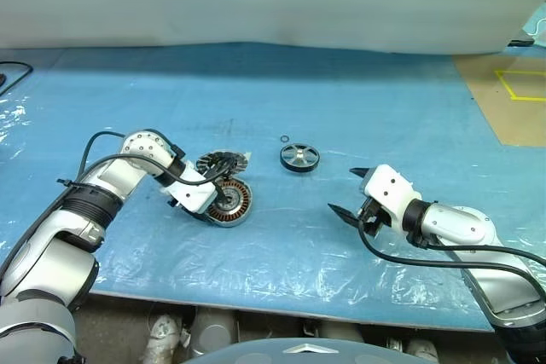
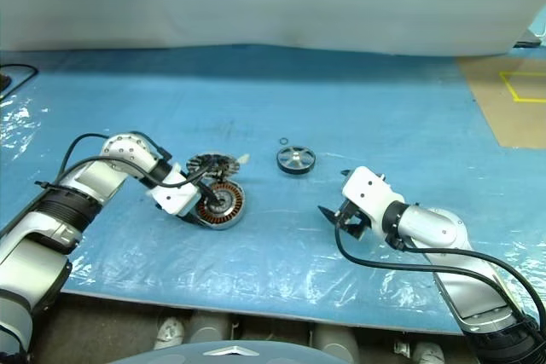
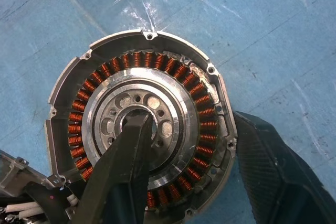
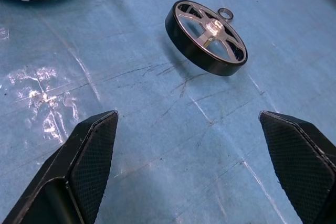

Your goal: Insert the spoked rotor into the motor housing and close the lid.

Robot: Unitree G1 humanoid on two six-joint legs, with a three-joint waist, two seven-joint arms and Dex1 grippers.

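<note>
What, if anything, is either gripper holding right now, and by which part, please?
The left gripper straddles the round silver motor housing's wall, one finger in its central hub, one outside its rim; a firm grip cannot be told. The right gripper is open, holding nothing.

Arms: 2x, silver-grey metallic shells w/ rounded segments; black ribbed collar between segments.
Left gripper [image 1: 223, 196]: white angular block housing, black fingers [image 3: 123, 166] w/ smooth tapered outer face.
Right gripper [image 1: 348, 192]: white boxy housing, black pointed fingers [image 4: 94, 153]; inner pads w/ fine cross-hatch grip texture.
Cables: black, looping free from forearm to wrist on both arms; white wire bundle nr left wrist.
</note>
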